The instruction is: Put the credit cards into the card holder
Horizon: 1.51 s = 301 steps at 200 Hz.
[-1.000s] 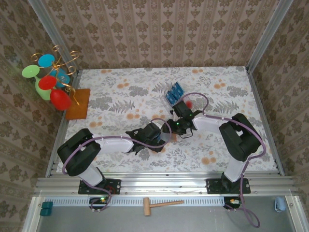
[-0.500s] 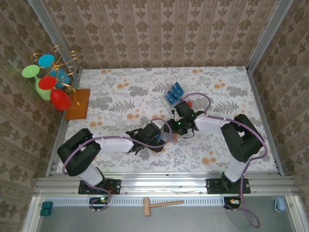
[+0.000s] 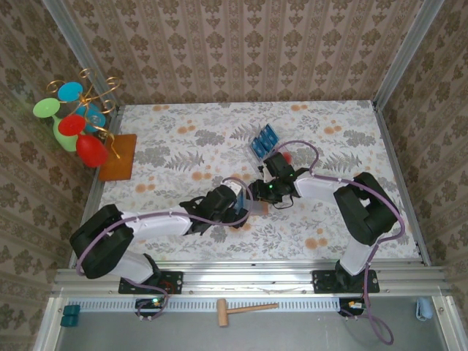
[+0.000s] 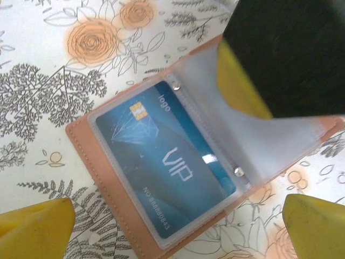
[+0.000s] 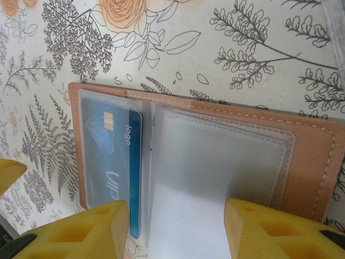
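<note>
The tan card holder [image 4: 97, 162] [image 5: 318, 162] lies open on the flowered table, and one blue credit card [image 4: 161, 162] [image 5: 110, 156] marked VIP sits inside its left clear sleeve. My right gripper [image 5: 178, 232] [image 3: 262, 196] stands half open over the holder. One yellow finger [image 4: 242, 81] is over a flat clear sleeve page [image 5: 188, 183], with a gap at the other finger. My left gripper [image 4: 172, 232] [image 3: 241, 208] hangs wide open just above the holder [image 3: 254, 208], gripping nothing. More credit cards [image 3: 263, 140] stand in a clear tray further back.
A red dot [image 3: 287, 157] marks the clear tray beside my right arm. An orange-brown mat [image 3: 119, 156] and a stand of coloured glasses [image 3: 77, 124] sit at the far left. Metal rails edge the table.
My left arm has stretched out, raising its gripper a little. The right gripper and the flat sleeve page stay where they were.
</note>
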Each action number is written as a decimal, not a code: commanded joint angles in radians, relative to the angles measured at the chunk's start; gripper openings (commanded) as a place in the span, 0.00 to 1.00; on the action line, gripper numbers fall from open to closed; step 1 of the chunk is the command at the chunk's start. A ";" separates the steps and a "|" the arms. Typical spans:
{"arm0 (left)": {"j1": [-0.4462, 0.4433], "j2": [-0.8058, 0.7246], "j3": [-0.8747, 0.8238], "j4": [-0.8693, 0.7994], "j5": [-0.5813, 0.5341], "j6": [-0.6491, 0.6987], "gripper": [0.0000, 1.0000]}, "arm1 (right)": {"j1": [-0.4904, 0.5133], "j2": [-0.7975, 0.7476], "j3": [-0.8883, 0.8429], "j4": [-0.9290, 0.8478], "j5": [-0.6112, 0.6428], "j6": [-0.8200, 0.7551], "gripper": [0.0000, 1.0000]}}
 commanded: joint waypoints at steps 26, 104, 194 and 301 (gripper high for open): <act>0.009 -0.009 -0.012 0.026 0.027 0.024 1.00 | 0.021 0.049 0.031 0.014 -0.026 0.020 0.50; 0.011 0.041 -0.009 0.040 0.050 0.032 1.00 | 0.028 0.051 0.036 0.015 -0.022 0.024 0.50; 0.028 0.112 0.015 0.058 0.026 0.030 1.00 | 0.029 0.052 0.037 0.015 -0.023 0.025 0.50; 0.045 0.065 -0.010 0.103 0.076 0.038 1.00 | 0.031 0.058 0.040 0.022 -0.031 0.030 0.50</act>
